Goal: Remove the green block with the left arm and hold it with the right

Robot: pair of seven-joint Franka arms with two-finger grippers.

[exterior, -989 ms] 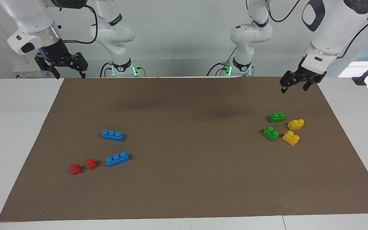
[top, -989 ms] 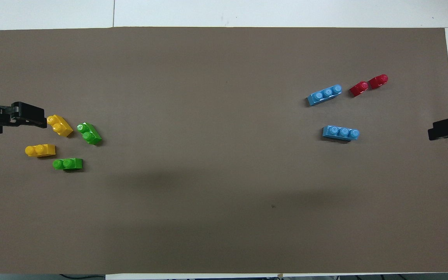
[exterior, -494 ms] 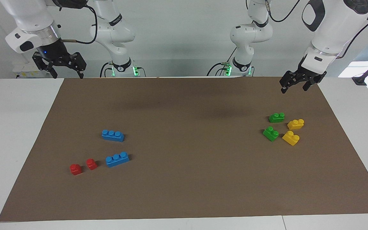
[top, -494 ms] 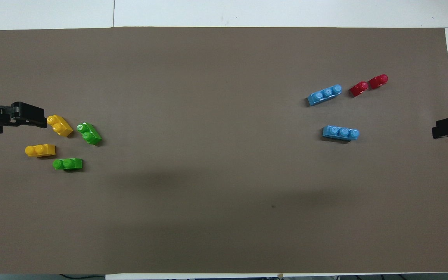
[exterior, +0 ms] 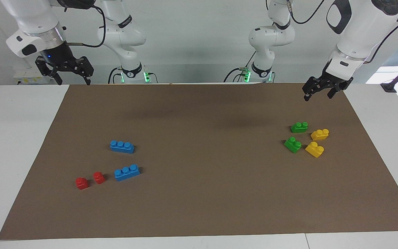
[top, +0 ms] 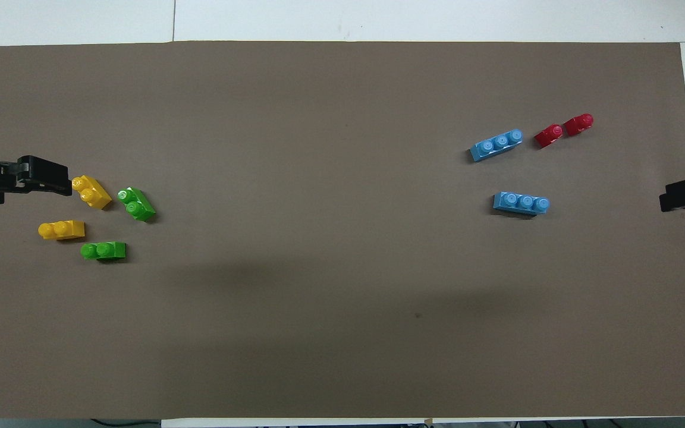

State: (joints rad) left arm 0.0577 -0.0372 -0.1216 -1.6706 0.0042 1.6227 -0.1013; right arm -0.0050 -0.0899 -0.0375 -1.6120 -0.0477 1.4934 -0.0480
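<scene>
a: look first at your left pincer (exterior: 318, 93). it hangs over the brown mat's (exterior: 199, 207) edge at the left arm's end of the table (exterior: 12, 138), fingers apart, holding nothing. the right pincer (exterior: 71, 76) waits in the air over the mat's edge at the right arm's end, fingers apart too, nothing in them.

b: and the green block?

a: you have two. the green block (exterior: 299, 127) nearest the robots lies flat on the mat at the left arm's end, studs up, its long axis along the table's length. the second green block (exterior: 293, 144) sits just farther out, turned diagonally, apart from the first.

b: what crowds them?

a: two yellow blocks (exterior: 320, 134) stand beside the greens, toward the left arm's end; none of the four touch. on the greens' side toward the table's middle you get a wide bare stretch of mat. the mat's edge runs well outside the yellow ones.

b: farther out?

a: at the right arm's end, two blue blocks (exterior: 122, 146), then two red blocks (exterior: 99, 177) farthest from the robots, well apart from the greens.
</scene>
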